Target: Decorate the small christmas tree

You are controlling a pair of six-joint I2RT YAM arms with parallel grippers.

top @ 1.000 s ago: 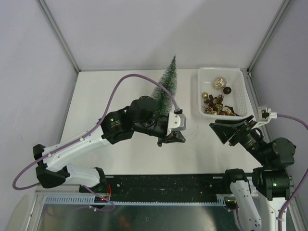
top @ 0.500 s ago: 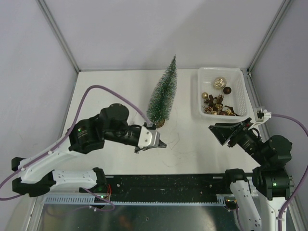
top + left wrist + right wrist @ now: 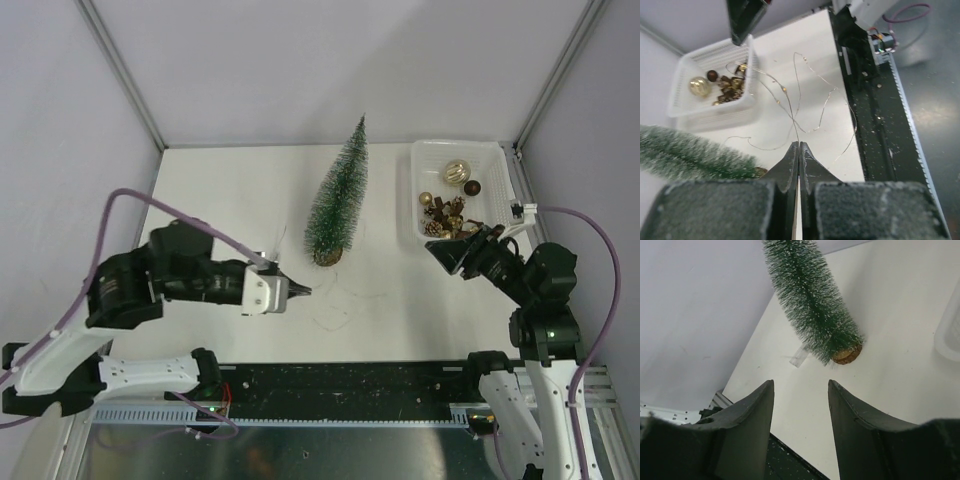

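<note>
1. Left gripper (image 3: 297, 290): fingers pressed flat together in the left wrist view (image 3: 798, 145). A thin wire strand (image 3: 784, 89) runs straight into the seam at the tips, so it reads as clamped on the wire.
2. Beyond those tips the wire fans out in loose loops over the white table (image 3: 230, 190).
3. The small christmas tree (image 3: 340, 195) stands upright on its wooden disc base (image 3: 328, 257), just ahead and to the right of the left gripper, and clear of it. In the left wrist view the tree (image 3: 690, 152) lies low at the left edge, beside the fingers.
4. Right gripper (image 3: 447, 252): fingers spread apart, nothing between them (image 3: 801, 385). It hangs above the table.
5. From the right gripper, the tree (image 3: 812, 305) is straight ahead, well apart. The disc base (image 3: 847, 354) is seen at an angle at the foot of the bristles.
6. A small clear scrap (image 3: 799, 356) lies on the table touching or just beside the disc base; I cannot tell what it is.
7. White mesh basket (image 3: 456, 146) sits just beyond the right gripper, on the far side from the arm base. It holds 1 large gold ball (image 3: 457, 171) and a heap of smaller gold and brown ornaments (image 3: 450, 215).
8. In the left wrist view the basket (image 3: 715, 112) is far ahead and left of the fingertips, with 1 dark finger of the right gripper (image 3: 745, 17) hanging above its rim.
</note>
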